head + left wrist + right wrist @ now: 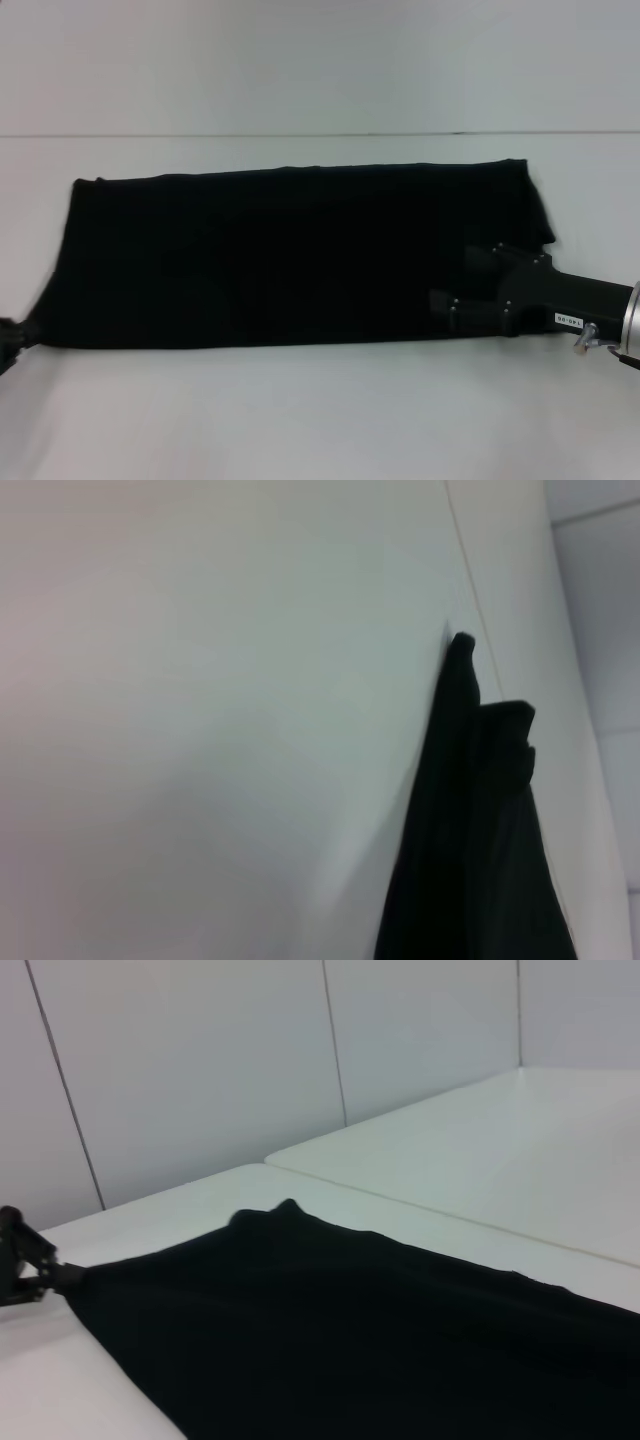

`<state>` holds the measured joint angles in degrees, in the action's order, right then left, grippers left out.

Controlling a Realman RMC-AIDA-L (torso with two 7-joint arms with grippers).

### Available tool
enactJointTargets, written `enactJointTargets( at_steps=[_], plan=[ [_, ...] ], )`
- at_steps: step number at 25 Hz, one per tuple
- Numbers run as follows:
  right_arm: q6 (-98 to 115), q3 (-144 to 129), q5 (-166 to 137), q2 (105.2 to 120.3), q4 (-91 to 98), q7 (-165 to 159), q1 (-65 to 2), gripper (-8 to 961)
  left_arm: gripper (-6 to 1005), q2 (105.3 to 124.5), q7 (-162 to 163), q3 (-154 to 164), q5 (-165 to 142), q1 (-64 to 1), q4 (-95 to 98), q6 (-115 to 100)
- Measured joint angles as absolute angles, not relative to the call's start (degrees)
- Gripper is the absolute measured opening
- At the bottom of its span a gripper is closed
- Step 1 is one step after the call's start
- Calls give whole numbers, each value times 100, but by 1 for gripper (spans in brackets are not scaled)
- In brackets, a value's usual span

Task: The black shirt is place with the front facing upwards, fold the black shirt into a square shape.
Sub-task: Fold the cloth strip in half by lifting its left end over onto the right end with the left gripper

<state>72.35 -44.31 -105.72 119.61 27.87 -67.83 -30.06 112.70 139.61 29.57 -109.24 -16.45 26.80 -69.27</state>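
From the head camera, the black shirt (290,255) is lying as a long band across the white tabletop (320,420), no lettering showing. The right tool (460,285) is reaching over its right end, black on black, with its jaws open. The left tool (10,338) is sitting at the shirt's left corner, mostly cut off.

The left wrist camera is showing only a shirt edge (480,830).

The right wrist camera is catching the left tool (25,1265) pinching the far corner.
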Motion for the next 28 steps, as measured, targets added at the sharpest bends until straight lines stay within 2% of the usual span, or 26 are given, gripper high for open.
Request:
enactJointTargets(
  at_steps=[3, 8, 14, 19, 22, 25, 26, 28],
  plan=[
    [7212, -4429, -10588, 11959, 2769, -6796, -2980, 934, 35, 11253, 13953, 2802, -10935, -1413, 2852, -7055],
    [7170, -4429, -10583, 11949, 2777, -6857, -2880, 934, 35, 11101, 13942, 2621, -10966, -1158, 2959, -7199],
    [7152, -4358, -10574, 11935, 2803, -6960, -2723, 934, 35, 11050, 13880, 2275, -10962, -1099, 3062, -7406],
    [7131, -4286, -10588, 11933, 2794, -6961, -2603, 934, 35, 11016, 13878, 2225, -10919, -1529, 3068, -7846],
    [7116, -4237, -10589, 11927, 2792, -6961, -2498, 934, 35, 11024, 13877, 2215, -10895, -2014, 3068, -8188],
    [7117, -4142, -10590, 11926, 2790, -6961, -2369, 934, 34, 11115, 13871, 2314, -10917, -2604, 3068, -8326],
    [7121, -4115, -10592, 11926, 2789, -6961, -2326, 934, 34, 11220, 13852, 2511, -10926, -3092, 3065, -8346],
    [7133, -4089, -10592, 11927, 2788, -6961, -2224, 934, 34, 11289, 13836, 2653, -10925, -3329, 3057, -8344]
  ],
)
